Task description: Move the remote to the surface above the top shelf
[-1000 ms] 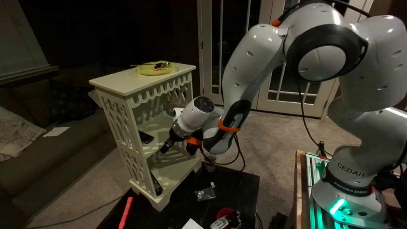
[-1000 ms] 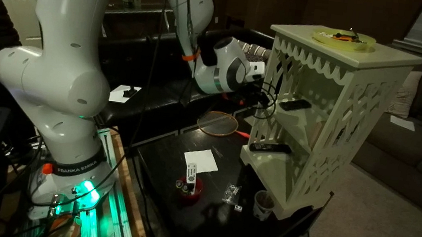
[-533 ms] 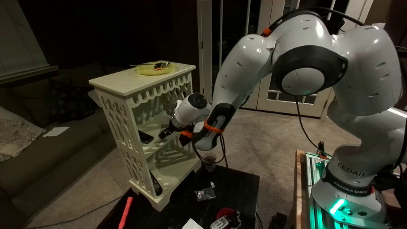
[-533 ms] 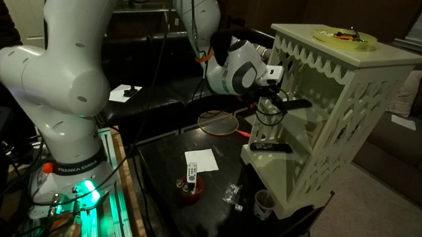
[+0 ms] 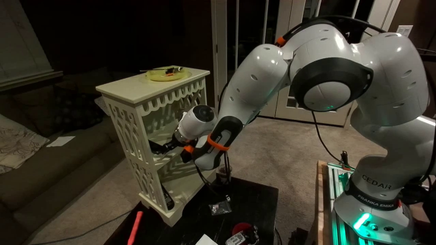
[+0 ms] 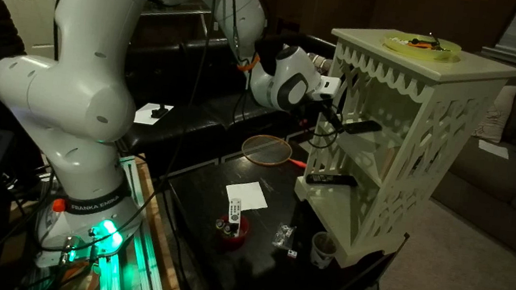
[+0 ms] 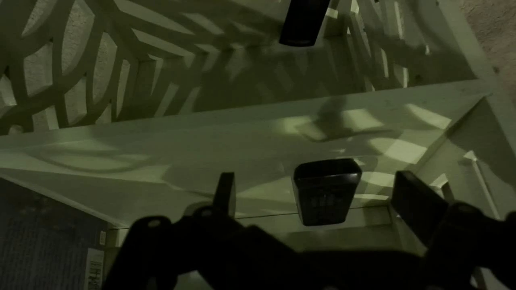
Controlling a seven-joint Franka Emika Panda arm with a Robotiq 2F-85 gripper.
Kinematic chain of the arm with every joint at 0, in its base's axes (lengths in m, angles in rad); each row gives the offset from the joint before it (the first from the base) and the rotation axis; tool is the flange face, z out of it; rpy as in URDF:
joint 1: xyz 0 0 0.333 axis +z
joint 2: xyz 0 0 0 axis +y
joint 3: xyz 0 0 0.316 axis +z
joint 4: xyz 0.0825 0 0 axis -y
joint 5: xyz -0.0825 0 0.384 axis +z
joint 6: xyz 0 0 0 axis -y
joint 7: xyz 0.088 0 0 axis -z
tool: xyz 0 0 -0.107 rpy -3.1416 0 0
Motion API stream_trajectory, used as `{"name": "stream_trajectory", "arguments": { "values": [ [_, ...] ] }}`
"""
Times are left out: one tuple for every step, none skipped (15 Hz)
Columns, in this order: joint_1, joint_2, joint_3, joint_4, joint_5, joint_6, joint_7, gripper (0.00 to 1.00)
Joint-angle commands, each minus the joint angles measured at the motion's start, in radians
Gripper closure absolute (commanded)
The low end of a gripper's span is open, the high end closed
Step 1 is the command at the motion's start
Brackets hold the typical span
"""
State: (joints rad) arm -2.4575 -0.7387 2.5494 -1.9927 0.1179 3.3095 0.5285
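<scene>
A black remote (image 7: 327, 193) lies on the upper inner shelf of the cream-white stand, and shows in both exterior views (image 5: 156, 147) (image 6: 362, 127). My gripper (image 7: 316, 181) is open in the wrist view, one finger on each side of the remote's near end, with gaps on both sides. In an exterior view the gripper (image 5: 164, 149) reaches into the stand at the upper shelf, partly covering the remote. A second black remote (image 6: 331, 180) lies on the stand's bottom shelf and shows in the wrist view (image 7: 304, 22). The stand's square top board (image 5: 126, 87) is above the gripper.
A yellow dish (image 6: 422, 47) with small items sits on the top board. Lattice side walls and a scalloped front edge (image 6: 380, 74) frame the shelf opening. A dark box (image 7: 44, 241) stands on the shelf's left in the wrist view. A cup (image 6: 323, 249) stands by the base.
My gripper has moved into the stand, over the upper shelf, and up to the remote. It is open now. The remotes and the dish have not moved.
</scene>
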Motion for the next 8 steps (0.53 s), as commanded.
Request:
{"name": "stream_trajectory", "arguments": {
  "values": [
    [0.005,-0.011,0.031,0.033,0.046,-0.031,-0.079,0.0],
    [0.005,0.004,0.053,0.029,0.039,-0.038,-0.096,0.0],
    [0.006,0.012,0.071,0.029,0.037,-0.05,-0.109,0.0],
    [0.007,0.009,0.081,0.036,0.037,-0.059,-0.122,0.0],
    [0.004,0.012,0.058,0.041,-0.096,-0.077,-0.011,0.0],
    [0.01,0.001,0.064,0.048,-0.047,-0.083,-0.061,0.0],
    [0.014,-0.007,0.063,0.055,0.028,-0.092,-0.125,0.0],
    [-0.015,0.003,0.063,0.058,-0.061,-0.104,-0.065,0.0]
  ]
}}
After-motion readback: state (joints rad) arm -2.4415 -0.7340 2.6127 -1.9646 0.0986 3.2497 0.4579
